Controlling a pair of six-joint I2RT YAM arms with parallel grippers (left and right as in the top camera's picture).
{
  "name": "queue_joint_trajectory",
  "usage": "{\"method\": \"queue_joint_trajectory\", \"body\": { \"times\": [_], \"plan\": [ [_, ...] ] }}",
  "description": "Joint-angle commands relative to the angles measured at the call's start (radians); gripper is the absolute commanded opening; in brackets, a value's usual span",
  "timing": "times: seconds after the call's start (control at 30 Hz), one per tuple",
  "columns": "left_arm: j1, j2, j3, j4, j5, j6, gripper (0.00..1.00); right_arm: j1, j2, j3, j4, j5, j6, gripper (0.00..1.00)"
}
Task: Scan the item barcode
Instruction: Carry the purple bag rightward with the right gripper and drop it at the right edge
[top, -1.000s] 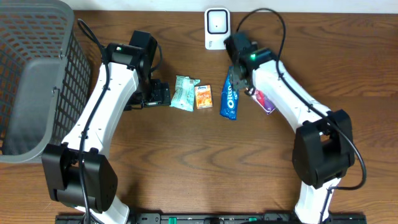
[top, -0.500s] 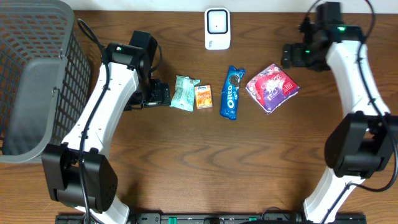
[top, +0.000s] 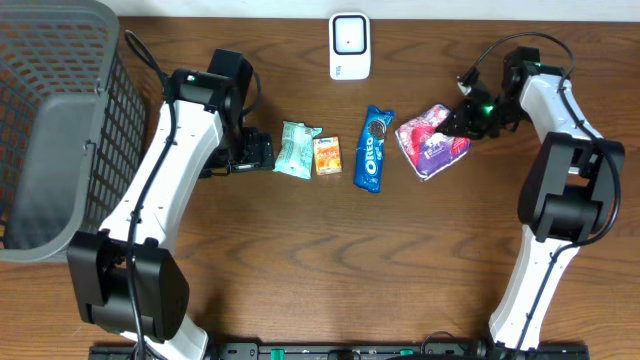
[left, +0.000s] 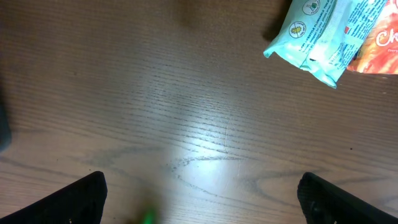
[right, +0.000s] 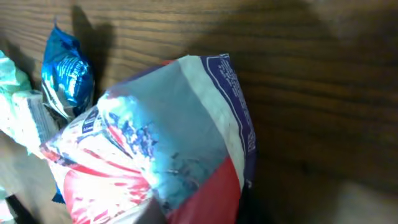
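The wooden worktop (top: 300, 260) carries everything, and the grey mesh basket (top: 100, 110) stands far out beyond the left tool (top: 268, 152), well apart from the work

The red and purple snack bag (top: 430, 145), the task's item as I judge it, lies flat on the worktop right at the tips of the right tool (top: 462, 122), on the side facing the other packets. That tool is pressed together and appears to pinch the bag's near edge, though the wrist view is filled by foil and hides the fingers themselves

The white barcode scanner (top: 349, 45) sits leftward of the right tool and further from the robot's base, with the Oreo pack (top: 372, 150) just past the bag. To do this step well, lift the bag clear before swinging it over, keep the thin pinch from slipping, and turn the printed code flat toward the scanner's face; a crumpled panel may not read

The left tool is spread wide and empty, with the mint-green packet (top: 297, 150) just ahead of its tips and a small orange packet (top: 327, 156) beyond that
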Motion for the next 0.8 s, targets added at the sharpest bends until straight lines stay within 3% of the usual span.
{"method": "queue_joint_trajectory", "body": {
  "times": [0.0,0.17,0.27,0.4,0.5,0.6,0.77],
  "plan": [
    [0.0,-0.006,0.007,-0.003,-0.009,0.003,0.98,0.002,0.01,0.0,0.007,0.002,0.06,0.01],
    [0.0,-0.006,0.007,-0.003,-0.009,0.003,0.98,0.002,-0.124,0.012,0.134,-0.112,0.287,0.01],
    [0.0,-0.006,0.007,-0.003,-0.009,0.003,0.98,0.018,-0.208,0.012,0.283,-0.144,0.504,0.01],
    [0.0,-0.006,0.007,-0.003,-0.009,0.003,0.98,0.096,-0.22,0.012,0.509,-0.117,0.685,0.01],
    [0.0,-0.006,0.007,-0.004,-0.009,0.003,0.98,0.171,-0.207,0.012,0.623,0.004,0.792,0.01],
    [0.0,-0.006,0.007,-0.003,-0.009,0.003,0.98,0.306,-0.177,0.012,0.784,0.292,0.895,0.01],
    [0.0,-0.006,0.007,-0.003,-0.009,0.003,0.98,0.431,-0.118,0.012,0.978,0.587,0.901,0.01]
  ]
}}
